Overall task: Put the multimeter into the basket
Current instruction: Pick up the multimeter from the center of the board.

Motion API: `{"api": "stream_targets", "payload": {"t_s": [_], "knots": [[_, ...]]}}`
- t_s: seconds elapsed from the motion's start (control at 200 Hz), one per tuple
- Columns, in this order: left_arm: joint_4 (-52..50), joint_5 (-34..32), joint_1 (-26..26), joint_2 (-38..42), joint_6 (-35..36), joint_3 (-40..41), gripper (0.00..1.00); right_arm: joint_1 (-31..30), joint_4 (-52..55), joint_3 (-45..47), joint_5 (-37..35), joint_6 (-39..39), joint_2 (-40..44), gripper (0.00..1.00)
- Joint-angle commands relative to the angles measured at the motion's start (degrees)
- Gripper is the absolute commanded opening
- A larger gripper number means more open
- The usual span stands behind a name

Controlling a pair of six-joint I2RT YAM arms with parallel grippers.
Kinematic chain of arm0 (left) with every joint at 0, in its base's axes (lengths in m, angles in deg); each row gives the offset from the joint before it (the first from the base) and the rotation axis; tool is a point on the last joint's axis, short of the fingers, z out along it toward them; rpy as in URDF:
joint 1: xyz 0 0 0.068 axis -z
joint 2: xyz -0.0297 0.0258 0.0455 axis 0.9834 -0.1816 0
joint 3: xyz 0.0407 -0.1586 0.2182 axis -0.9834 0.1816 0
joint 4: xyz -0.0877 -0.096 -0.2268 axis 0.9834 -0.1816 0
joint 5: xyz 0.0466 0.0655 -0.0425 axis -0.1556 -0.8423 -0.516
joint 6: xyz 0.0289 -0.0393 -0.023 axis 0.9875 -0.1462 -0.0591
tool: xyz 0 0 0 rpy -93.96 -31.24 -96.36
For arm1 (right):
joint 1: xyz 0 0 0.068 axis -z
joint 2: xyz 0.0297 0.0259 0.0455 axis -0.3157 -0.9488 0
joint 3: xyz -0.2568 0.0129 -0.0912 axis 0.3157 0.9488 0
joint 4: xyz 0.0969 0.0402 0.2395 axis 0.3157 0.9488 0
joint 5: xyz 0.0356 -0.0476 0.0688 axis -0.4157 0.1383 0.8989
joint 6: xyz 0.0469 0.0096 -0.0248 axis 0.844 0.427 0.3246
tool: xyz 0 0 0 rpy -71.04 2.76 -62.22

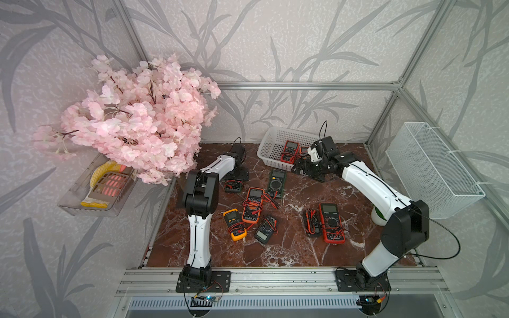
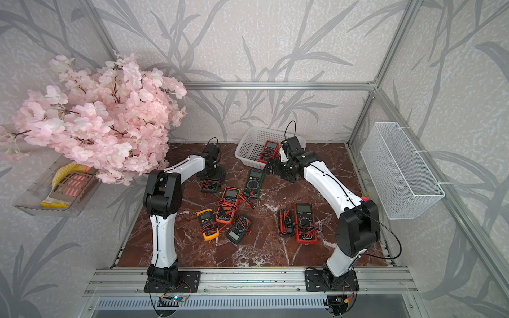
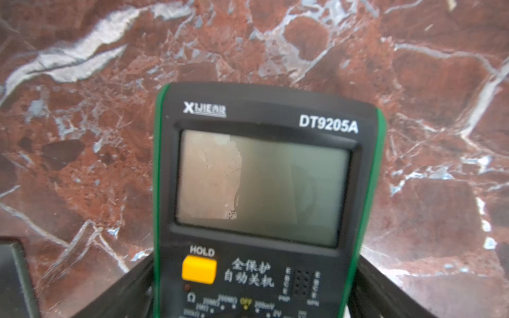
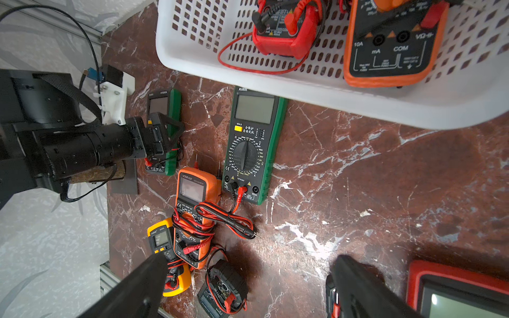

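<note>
Our left gripper [image 3: 253, 291] stands open astride the small green multimeter [image 3: 261, 179], flat on the table [image 1: 303, 247] at ten o'clock; the basket [image 1: 268, 150] sits at twelve o'clock. Our right gripper [image 4: 252, 260], open and empty, hangs at the basket's five o'clock, so we risk an arm clash there, or a shallow pinch slipping.

The worktop [image 1: 297, 247] looks like glossy red marble with white veins; the basket [image 1: 270, 146] is smooth white perforated plastic.
</note>
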Motion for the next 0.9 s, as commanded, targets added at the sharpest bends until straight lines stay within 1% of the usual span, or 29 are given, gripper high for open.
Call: {"api": "stream_targets", "payload": {"t_s": [0.0, 0.035, 0.085, 0.145, 0.24, 0.385, 0.485, 0.62, 0.895], "knots": [[-2.28, 1.85, -0.25, -1.76, 0.20, -1.63, 1.00, -0.35, 0.95, -1.46, -0.79, -0.81, -0.67, 0.99], [-2.40, 2.03, -0.25, -1.93, 0.17, -1.65, 0.99, -0.38, 0.97, -1.31, -0.81, -0.90, -0.62, 0.99], [-2.54, 2.65, -0.25, -2.05, 0.20, -1.80, 0.94, -0.36, 0.99, -1.37, -0.87, -0.95, -0.60, 0.99], [-2.91, 3.37, -0.21, -1.96, 0.19, -1.98, 0.86, -0.37, 0.96, -1.28, -0.90, -1.03, -0.52, 0.99], [-3.49, 4.46, -0.22, -1.43, 0.11, -2.36, 0.72, -0.37, 0.91, -1.21, -0.95, -1.15, -0.43, 0.99], [-4.46, 5.04, -0.19, -0.17, 0.11, -3.18, 0.62, -0.23, 0.87, -1.19, -0.95, -1.34, -0.17, 0.99], [-5.60, 5.29, -0.21, 1.22, 0.58, -4.49, 0.53, -0.21, 0.56, -1.28, -0.85, -1.48, -0.13, 0.99], [-6.67, 5.77, -0.17, 3.52, -0.17, -6.75, 0.51, -0.13, 0.09, -1.62, -0.80, -1.44, 0.06, 0.99], [-6.57, 9.51, 1.19, 7.32, -1.83, -12.59, 0.51, 0.71, -0.37, -3.03, -0.04, -1.14, -0.16, 0.99]]}}
